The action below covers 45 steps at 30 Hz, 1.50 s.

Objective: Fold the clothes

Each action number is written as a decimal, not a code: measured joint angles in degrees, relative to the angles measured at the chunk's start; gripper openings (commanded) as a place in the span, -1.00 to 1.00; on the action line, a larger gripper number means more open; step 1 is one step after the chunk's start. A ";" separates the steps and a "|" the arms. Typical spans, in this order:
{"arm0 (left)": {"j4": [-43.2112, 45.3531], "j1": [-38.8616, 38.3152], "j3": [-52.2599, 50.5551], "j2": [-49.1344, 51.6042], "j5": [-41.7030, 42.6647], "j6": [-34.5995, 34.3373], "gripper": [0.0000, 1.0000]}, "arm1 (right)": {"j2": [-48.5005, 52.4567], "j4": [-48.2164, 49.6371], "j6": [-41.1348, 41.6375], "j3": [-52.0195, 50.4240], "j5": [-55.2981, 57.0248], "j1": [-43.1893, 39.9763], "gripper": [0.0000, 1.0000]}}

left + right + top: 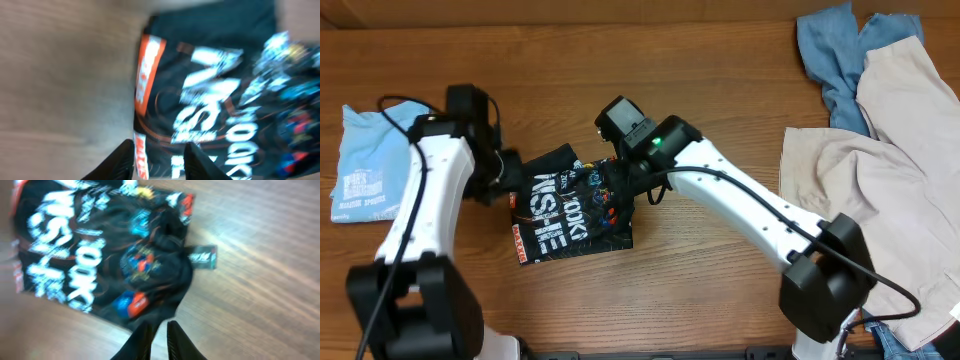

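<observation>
**Left claw** (159,149): fingers well apart, hanging over the left edge of the black garment (210,95). A red label strip (147,65) runs along that edge. The view is blurred, and no fabric shows pinched between the fingers.

**Right claw** (159,325): fingers almost together, with a thin line of desk (260,305) showing between them. The garment's bunched hem reaches the tips, and it cannot be told whether any fabric is held.

**Black garment:** near the middle of the desk, between both arms. It forms a rough rectangle with white lettering up and its right side rumpled.

**Periphery:** a pale blue garment (370,165) lies flat at the left edge, well apart. A beige garment (880,170) and a blue garment (835,50) are heaped at the right.
</observation>
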 measured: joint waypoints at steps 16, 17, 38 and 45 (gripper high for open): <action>14.12 -0.83 0.76 10.16 5.11 3.91 -0.31 | 0.22 6.49 -0.55 -10.91 -17.64 3.23 -0.69; 13.60 -0.94 0.76 11.28 5.33 4.13 -0.29 | 0.31 7.50 -0.24 -11.98 -18.51 3.21 -0.69; 1.27 -1.25 1.97 20.35 5.95 4.57 -0.46 | 8.50 14.27 6.64 -19.17 -27.45 1.90 -0.56; -9.49 -1.25 1.60 22.14 5.95 4.44 -0.82 | 9.31 15.41 6.51 -19.17 -29.94 -6.27 -0.57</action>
